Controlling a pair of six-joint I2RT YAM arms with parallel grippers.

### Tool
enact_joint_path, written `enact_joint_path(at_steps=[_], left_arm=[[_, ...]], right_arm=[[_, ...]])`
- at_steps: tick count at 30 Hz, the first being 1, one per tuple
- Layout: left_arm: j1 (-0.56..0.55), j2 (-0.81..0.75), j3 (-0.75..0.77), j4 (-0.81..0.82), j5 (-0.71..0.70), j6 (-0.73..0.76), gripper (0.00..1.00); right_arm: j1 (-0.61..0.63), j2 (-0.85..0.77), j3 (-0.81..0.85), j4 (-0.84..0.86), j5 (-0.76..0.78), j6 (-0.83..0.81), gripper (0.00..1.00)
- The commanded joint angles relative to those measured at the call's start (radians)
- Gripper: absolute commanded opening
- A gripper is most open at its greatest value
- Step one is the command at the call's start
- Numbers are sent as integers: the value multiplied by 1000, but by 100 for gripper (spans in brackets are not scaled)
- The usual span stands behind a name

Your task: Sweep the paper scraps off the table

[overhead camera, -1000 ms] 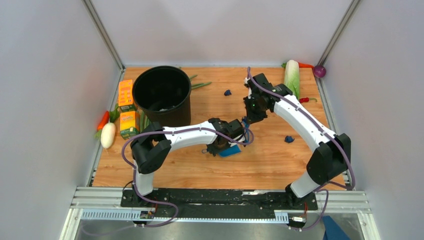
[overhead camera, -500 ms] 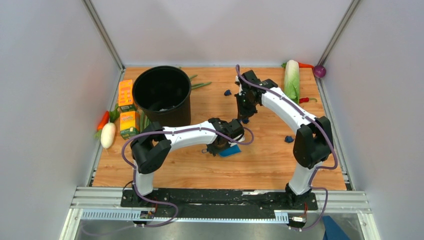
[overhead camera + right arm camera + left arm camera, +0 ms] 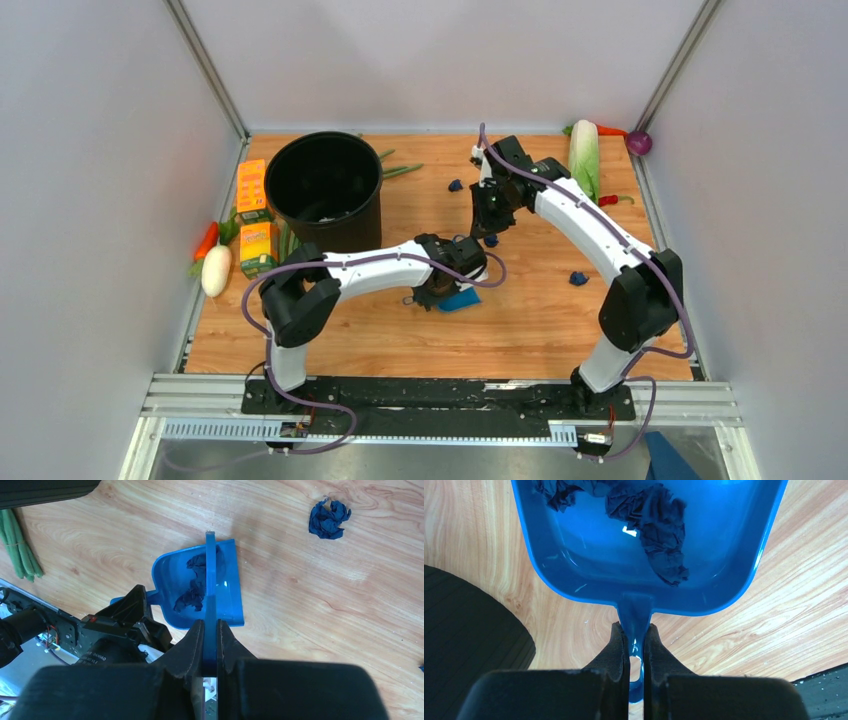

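My left gripper is shut on the handle of the blue dustpan, which lies on the wood table. In the left wrist view the fingers pinch the handle, and the dustpan holds dark navy paper scraps. My right gripper is shut on the blue brush, held edge-on above the dustpan. Loose scraps lie on the table: one far, one just below the right gripper, one at the right. One scrap shows beyond the pan.
A black bucket stands at the back left, with orange boxes, a white radish and a carrot beside it. Green beans lie behind it. A cabbage and a purple ball sit at the back right. Grey walls surround the table.
My right arm has swung left with the brush, then gone slightly farther back. The left arm and dustpan have stayed put.
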Motion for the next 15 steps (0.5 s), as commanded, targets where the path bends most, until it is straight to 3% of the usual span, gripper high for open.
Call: enact_joint_path(at_steps=[1, 15], left_arm=[[13, -60, 17, -3, -2, 14, 0], [15, -137, 40, 0, -42, 3, 0]], right_arm=[[7, -78, 8, -28, -9, 18, 0], [-30, -109, 204, -156, 157, 117, 0]])
